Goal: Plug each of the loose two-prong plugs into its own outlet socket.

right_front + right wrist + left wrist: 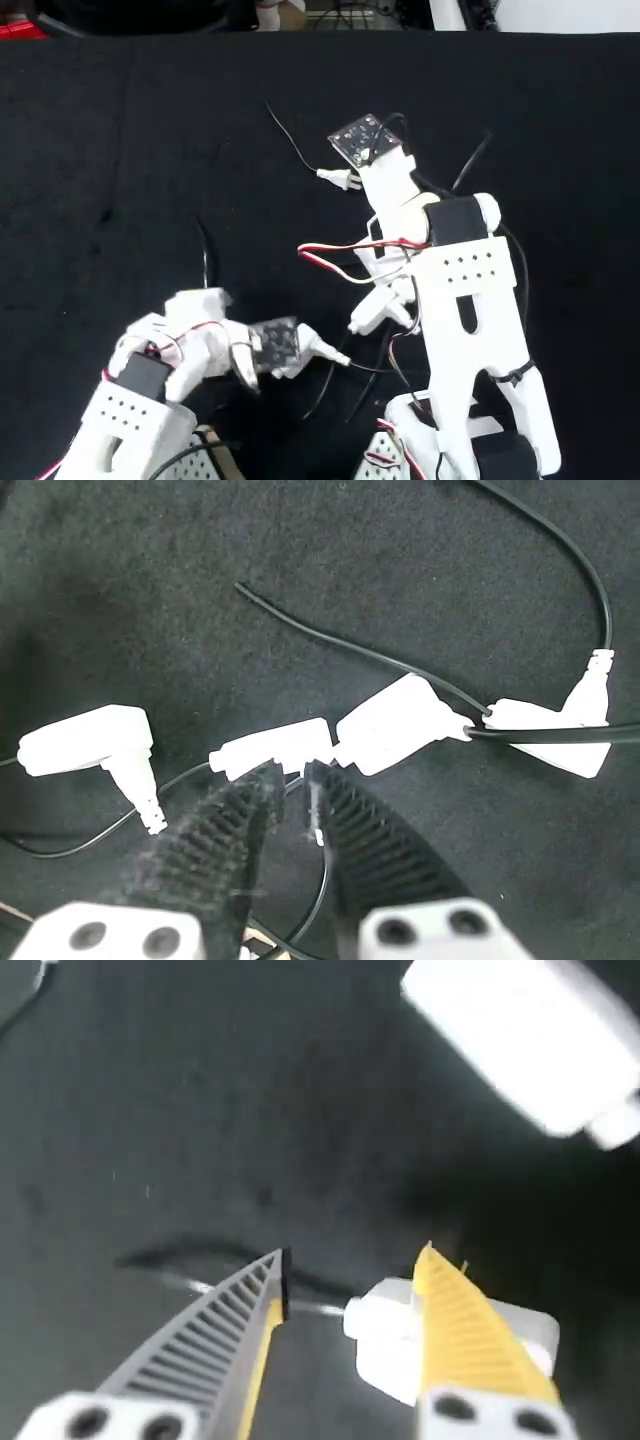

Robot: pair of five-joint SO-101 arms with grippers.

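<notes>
In the left wrist view my left gripper stands open just above the black table. A white plug lies at its yellow finger, one end poking into the gap. The high view puts this gripper at the front, by that plug. In the right wrist view my right gripper has its black fingers close together. Its tips are at a small white plug, which sits end to end against a white socket piece. From above, that pair shows beside the right arm.
An angled white plug and another white connector lie loose near the right gripper. A large white plug body lies beyond the left gripper. Thin black cables cross the black cloth. The far left of the table is bare.
</notes>
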